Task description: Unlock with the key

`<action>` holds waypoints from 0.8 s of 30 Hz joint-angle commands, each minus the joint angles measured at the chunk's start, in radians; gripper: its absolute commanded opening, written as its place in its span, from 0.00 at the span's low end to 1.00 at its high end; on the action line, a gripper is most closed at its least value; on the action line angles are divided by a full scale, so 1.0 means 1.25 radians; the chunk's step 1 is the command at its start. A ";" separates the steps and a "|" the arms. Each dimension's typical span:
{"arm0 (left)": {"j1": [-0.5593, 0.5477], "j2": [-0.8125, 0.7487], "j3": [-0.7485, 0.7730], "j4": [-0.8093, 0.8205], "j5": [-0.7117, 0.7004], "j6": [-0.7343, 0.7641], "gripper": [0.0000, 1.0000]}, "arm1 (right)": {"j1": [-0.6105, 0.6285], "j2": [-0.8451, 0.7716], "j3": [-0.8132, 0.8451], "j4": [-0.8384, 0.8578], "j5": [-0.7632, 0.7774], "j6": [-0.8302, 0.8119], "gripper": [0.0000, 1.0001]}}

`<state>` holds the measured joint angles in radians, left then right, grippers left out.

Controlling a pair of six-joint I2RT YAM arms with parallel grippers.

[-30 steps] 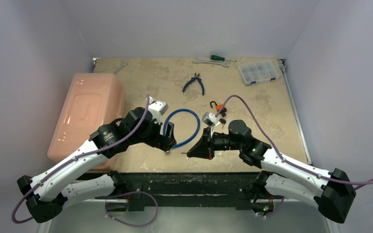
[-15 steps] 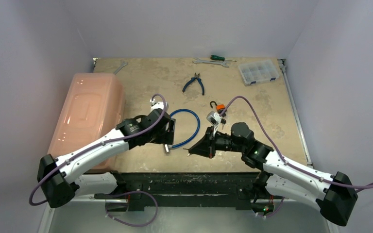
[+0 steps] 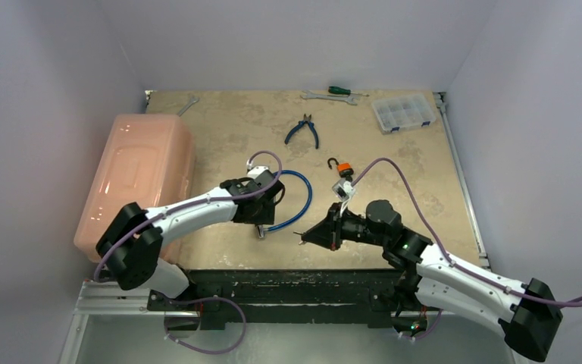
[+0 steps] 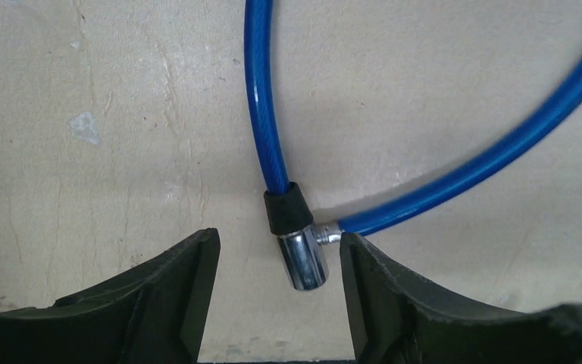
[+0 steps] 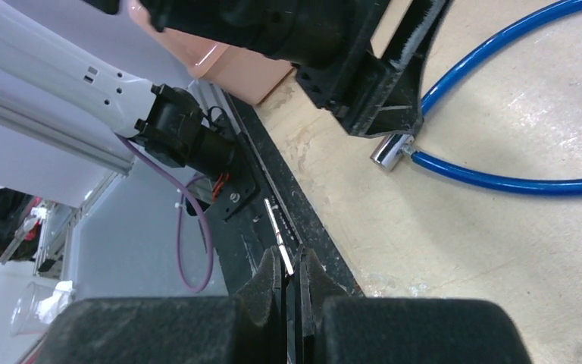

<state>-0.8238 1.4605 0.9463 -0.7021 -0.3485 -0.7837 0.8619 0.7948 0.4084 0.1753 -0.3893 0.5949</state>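
A blue cable lock [image 3: 261,230] lies looped on the table, and its chrome lock cylinder [image 4: 304,259] rests between the open fingers of my left gripper [image 4: 279,292], closer to the right finger and not gripped. The cylinder also shows in the top view [image 3: 260,233] and in the right wrist view [image 5: 388,150]. My right gripper [image 5: 292,262] is shut on a thin silver key [image 5: 278,230] whose blade sticks out past the fingertips. In the top view the right gripper [image 3: 303,236] holds the key's tip a short way to the right of the cylinder.
A pink plastic box [image 3: 135,176] stands at the left. Blue-handled pliers [image 3: 303,129], a small black hook with an orange part [image 3: 338,164], a clear parts box [image 3: 402,112], wrenches [image 3: 324,95] and a green screwdriver [image 3: 339,89] lie further back. The table's front edge [image 3: 288,265] is just below both grippers.
My left arm has come down so its open gripper now sits over the lock cylinder. My right gripper with the key has shifted slightly right and lower.
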 commanded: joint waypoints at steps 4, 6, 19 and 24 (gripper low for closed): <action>0.043 0.095 -0.029 0.087 0.027 -0.031 0.54 | 0.001 -0.043 -0.017 -0.003 0.035 0.016 0.00; 0.049 0.107 -0.038 0.104 0.033 -0.036 0.51 | 0.000 -0.045 -0.021 -0.001 0.034 0.019 0.00; 0.078 0.150 -0.069 0.205 0.158 -0.046 0.00 | 0.000 -0.051 -0.039 0.008 0.049 0.026 0.00; 0.086 0.133 -0.065 0.182 0.141 -0.116 0.00 | 0.000 -0.062 -0.047 -0.006 0.094 0.041 0.00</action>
<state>-0.7246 1.6020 0.8936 -0.5694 -0.2344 -0.8295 0.8619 0.7399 0.3561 0.1642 -0.3397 0.6262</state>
